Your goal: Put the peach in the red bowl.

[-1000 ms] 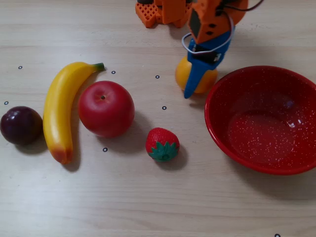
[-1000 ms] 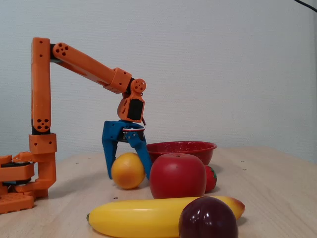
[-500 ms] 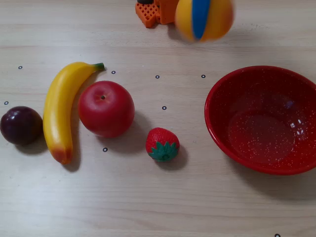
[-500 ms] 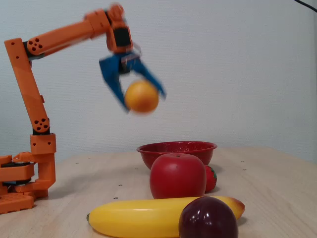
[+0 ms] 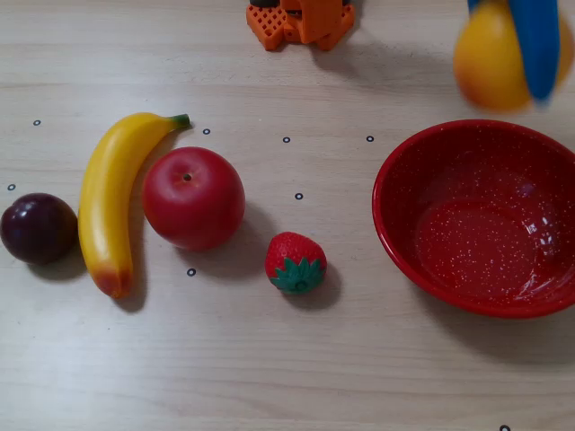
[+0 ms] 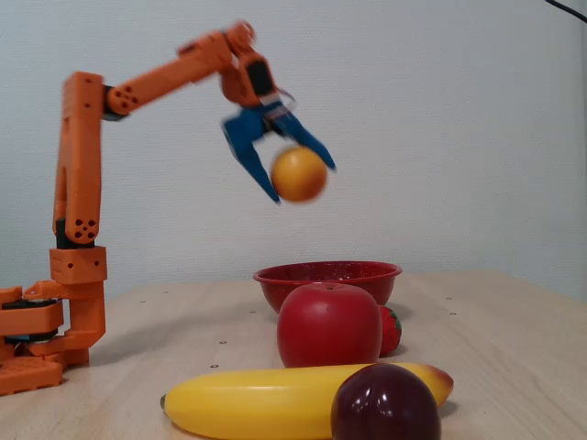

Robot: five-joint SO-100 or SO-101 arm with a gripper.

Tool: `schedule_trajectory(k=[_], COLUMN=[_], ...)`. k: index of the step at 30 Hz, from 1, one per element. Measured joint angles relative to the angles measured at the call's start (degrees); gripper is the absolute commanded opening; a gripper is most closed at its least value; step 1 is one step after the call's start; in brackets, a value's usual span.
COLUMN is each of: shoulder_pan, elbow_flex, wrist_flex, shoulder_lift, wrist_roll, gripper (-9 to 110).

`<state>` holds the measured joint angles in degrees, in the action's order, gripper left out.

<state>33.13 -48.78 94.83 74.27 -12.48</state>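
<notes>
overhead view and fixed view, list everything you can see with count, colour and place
peach: 1, yellow-orange, held in the air above the table, near the bowl's far rim in the overhead view
bowl: 1, red with white speckles, right side of the overhead view, empty
apple: 1, red, left of centre, beside the banana
banana: 1, yellow, between the plum and the apple
plum: 1, dark purple, far left
strawberry: 1, red with green leaves, centre, between the apple and the bowl
table: 1, light wood, with small black ring marks
wall: 1, pale, behind the table in the fixed view
arm: 1, orange, base at the table's far edge
gripper: 1, blue, shut on the peach
</notes>
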Motion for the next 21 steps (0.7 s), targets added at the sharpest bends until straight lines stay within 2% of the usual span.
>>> schedule_trajectory(k=[6, 7, 9, 11, 18, 21], shoulder_pan=[0.1, 0.1, 0.1, 0.1, -0.4, -2.3], elbow_flex=[-1.2, -1.3, -1.4, -1.4, -1.5, -1.5], wrist_flex=[-5.4, -5.9, -6.5, -6.7, -6.9, -8.9], shoulder_lift=[-11.6, -13.3, -17.0, -19.7, -20.5, -20.5], wrist_roll=[0.6, 0.7, 1.3, 1.3, 1.8, 2.5], gripper=[1, 7, 30, 43, 48, 44])
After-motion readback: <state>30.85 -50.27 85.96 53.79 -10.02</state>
